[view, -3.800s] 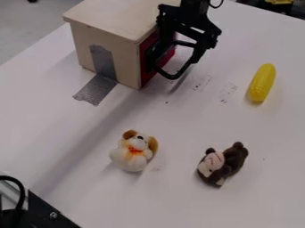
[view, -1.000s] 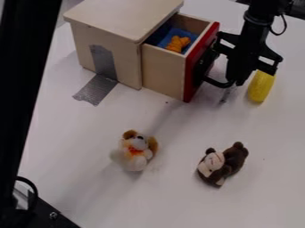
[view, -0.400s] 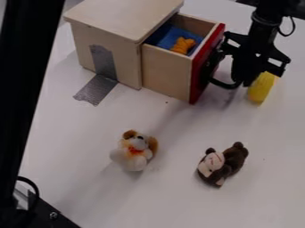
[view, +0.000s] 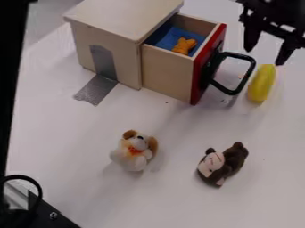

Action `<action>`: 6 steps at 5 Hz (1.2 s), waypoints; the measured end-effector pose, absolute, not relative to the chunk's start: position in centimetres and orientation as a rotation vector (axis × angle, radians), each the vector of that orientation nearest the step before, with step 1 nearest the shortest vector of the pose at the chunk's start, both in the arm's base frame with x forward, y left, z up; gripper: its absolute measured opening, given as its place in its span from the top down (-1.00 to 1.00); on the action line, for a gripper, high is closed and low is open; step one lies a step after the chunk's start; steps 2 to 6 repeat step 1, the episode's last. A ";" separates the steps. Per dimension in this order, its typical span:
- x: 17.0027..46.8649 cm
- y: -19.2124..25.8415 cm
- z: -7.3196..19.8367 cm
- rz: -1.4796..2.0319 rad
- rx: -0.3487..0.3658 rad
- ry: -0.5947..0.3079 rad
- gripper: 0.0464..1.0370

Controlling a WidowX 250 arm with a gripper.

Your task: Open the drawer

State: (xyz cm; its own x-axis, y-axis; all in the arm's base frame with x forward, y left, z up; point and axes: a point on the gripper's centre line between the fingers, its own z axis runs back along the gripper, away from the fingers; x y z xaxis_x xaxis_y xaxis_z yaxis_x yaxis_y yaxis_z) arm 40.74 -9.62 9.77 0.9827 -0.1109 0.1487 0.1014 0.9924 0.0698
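Gripper (view: 264, 57): fingers spread, nothing between them, at the upper right, apart from the handle (view: 239, 55).
Drawer (view: 166, 72): open, out of the wooden box (view: 122, 18); its red front points right and slightly down the view.
Long axis: box to front, on that same slant (handle jutting out beyond).
Inside: orange toy (view: 183, 45), blue lining (view: 173, 38).
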 end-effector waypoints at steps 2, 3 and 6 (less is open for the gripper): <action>40.3 -9.7 10.9 -0.086 0.059 -0.157 -0.92; 40.3 -9.7 10.9 -0.086 0.059 -0.157 -0.92; 40.3 -9.7 10.9 -0.086 0.059 -0.157 -0.92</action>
